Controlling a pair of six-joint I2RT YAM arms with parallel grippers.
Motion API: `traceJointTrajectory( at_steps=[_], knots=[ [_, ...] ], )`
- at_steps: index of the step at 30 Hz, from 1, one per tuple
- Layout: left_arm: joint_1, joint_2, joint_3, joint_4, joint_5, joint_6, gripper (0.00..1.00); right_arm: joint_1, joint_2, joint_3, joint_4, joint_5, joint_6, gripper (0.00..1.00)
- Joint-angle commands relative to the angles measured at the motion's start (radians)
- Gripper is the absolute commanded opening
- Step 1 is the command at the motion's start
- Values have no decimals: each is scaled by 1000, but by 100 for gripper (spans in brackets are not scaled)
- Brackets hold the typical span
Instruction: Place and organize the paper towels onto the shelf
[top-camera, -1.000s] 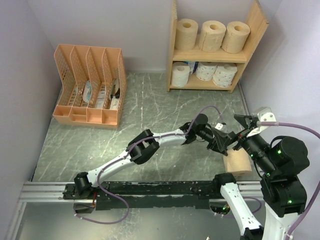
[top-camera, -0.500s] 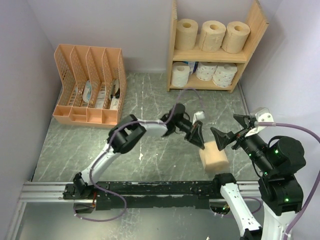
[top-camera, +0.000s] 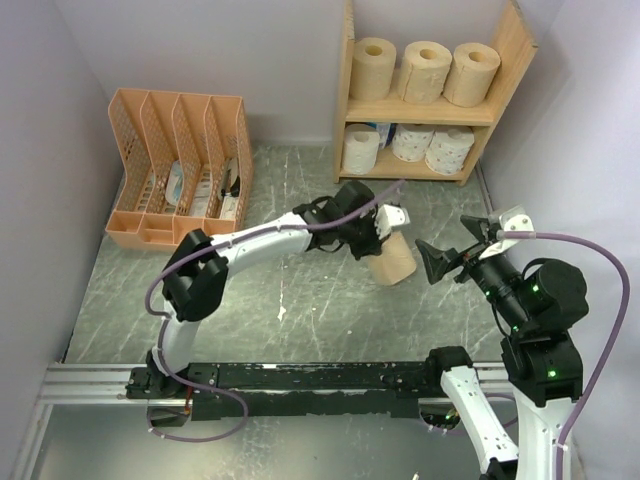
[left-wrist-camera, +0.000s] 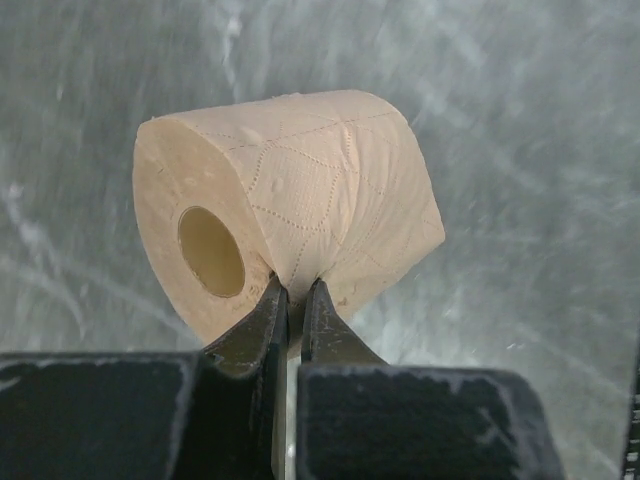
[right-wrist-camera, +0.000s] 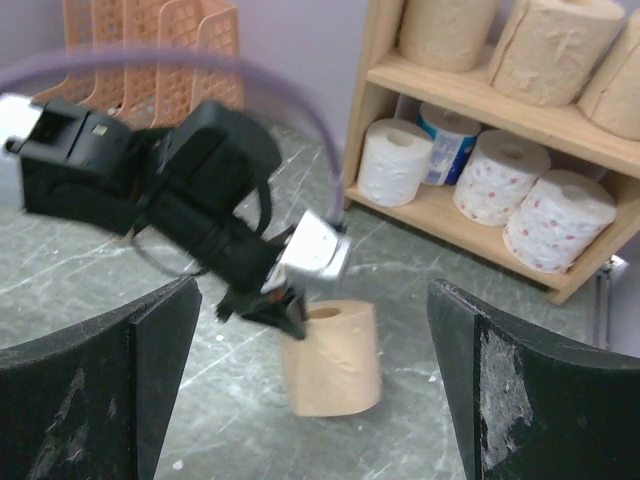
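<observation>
Soft, even overhead light, faint shadows; left wrist cam: tan roll (left-wrist-camera: 300, 200) sharp, table (left-wrist-camera: 520, 120) behind blurred.

A robot test cell in a lab: plain lavender walls (top-camera: 40, 150) box in a grey marbled tabletop (top-camera: 300, 310), cabled robot arms (top-camera: 262, 243) bolted to a metal rail (top-camera: 90, 380), beside a staged wooden shelf (top-camera: 418, 110) and file organizer (top-camera: 180, 170).

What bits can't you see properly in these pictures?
Top view: the things inside the orange-pink plastic file organizer are too small to name.
Right wrist view: the blue-marked white paper roll is half hidden behind white rolls on the light wooden shelf; the tan rolls on its top tier are cut off by the upper edge.
Left wrist view: the far end of the tan paper roll pinched in the left tool faces away.
</observation>
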Motion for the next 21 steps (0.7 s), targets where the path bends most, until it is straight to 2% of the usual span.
traceJointTrajectory(
  at_steps=[1, 3, 6, 10, 13, 15, 21],
  knots=[
    [-56, -86, -78, -51, -470, 151, 7, -3, -15, 6, 103, 92, 4, 97],
    [-72, -106, -93, -30, -605, 187, 7, -3, -23, 8, 126, 136, 18, 97],
    [-80, -141, -113, 2, -718, 282, 7, -3, -41, 7, 164, 190, 46, 96],
    [-92, -219, -178, 134, -780, 484, 7, -5, -52, 24, 177, 259, 48, 94],
    [-93, -242, -150, 190, -832, 612, 7, -5, -53, 55, 172, 294, 46, 94],
    [-91, -241, -107, 169, -824, 650, 7, -5, -58, 60, 170, 311, 42, 94],
    [-98, -216, -78, 295, -844, 757, 7, -5, -73, 45, 181, 341, 41, 94]
  ],
)
